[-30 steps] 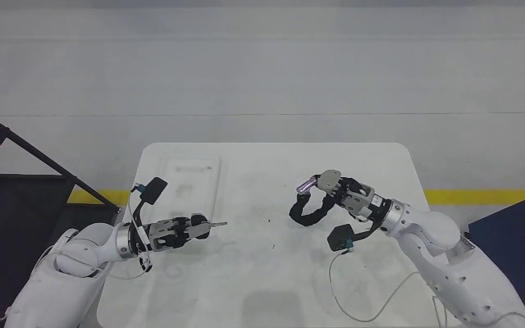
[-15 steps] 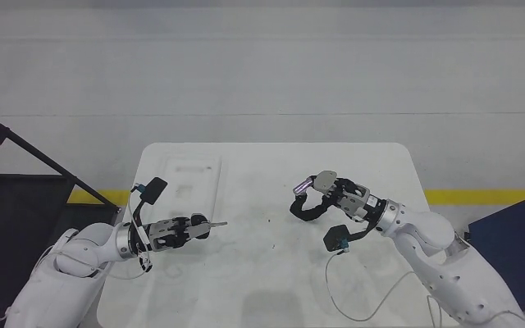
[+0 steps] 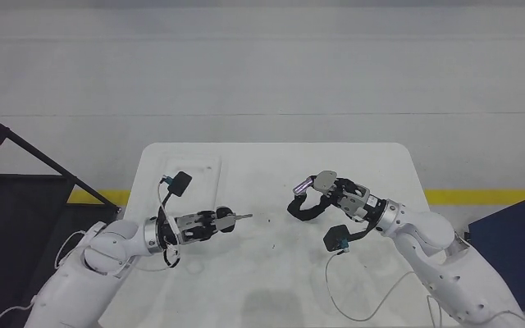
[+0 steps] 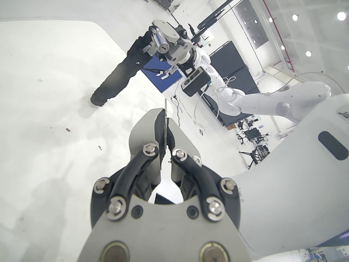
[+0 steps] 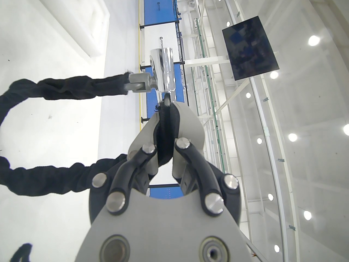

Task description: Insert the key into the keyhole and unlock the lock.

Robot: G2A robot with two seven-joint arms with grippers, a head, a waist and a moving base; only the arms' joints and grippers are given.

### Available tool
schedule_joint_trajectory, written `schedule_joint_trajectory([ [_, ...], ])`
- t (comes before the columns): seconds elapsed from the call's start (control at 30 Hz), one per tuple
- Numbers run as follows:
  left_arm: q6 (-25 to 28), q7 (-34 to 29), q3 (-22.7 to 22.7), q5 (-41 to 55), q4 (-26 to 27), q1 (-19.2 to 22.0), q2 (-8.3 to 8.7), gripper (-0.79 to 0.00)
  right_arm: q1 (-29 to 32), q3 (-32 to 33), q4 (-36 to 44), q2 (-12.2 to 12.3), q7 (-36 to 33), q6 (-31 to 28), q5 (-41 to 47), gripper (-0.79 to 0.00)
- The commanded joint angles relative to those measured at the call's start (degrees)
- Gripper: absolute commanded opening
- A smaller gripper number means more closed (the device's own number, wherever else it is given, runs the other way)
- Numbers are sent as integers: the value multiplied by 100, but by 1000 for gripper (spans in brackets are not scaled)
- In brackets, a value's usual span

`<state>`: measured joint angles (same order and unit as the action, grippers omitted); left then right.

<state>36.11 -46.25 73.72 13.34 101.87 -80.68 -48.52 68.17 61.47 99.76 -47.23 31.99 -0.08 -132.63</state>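
My left gripper (image 3: 227, 220) (image 4: 165, 122) is shut on a thin metal key (image 3: 240, 218) (image 4: 165, 118), whose blade points across the table at the lock. My right gripper (image 3: 321, 185) (image 5: 167, 107) is shut on the cable lock by its black fabric-covered end, just behind the shiny metal cylinder (image 3: 305, 185) (image 5: 162, 68). The lock's black cable (image 3: 307, 212) (image 5: 68, 86) loops down toward the table. In the left wrist view the cylinder's keyhole face (image 4: 164, 46) is turned toward the key. A gap of bare table separates key tip and lock.
A white tray (image 3: 194, 175) lies at the back left of the white table (image 3: 271, 279). A loose grey cable (image 3: 361, 307) trails from the right arm over the table's front right. Small dark specks (image 4: 67, 129) dot the middle.
The left arm has moved right and slightly back, carrying the key toward the lock. The right gripper with the lock has stayed almost still.
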Motion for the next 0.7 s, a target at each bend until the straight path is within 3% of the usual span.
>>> schedule_joint_trajectory([
  [0.0,-41,144,-219,253,-68,50,-49,-785,0,0,0,0,0,0,0,-785],
  [0.1,-47,366,-562,803,-246,132,-145,-785,0,0,0,0,0,0,0,-785],
  [0.33,4,1029,-1159,828,-556,305,-356,-785,0,0,0,0,0,0,0,-785],
  [0.67,12,1040,-1197,858,-553,305,-367,-785,0,0,0,0,0,0,0,-785],
])
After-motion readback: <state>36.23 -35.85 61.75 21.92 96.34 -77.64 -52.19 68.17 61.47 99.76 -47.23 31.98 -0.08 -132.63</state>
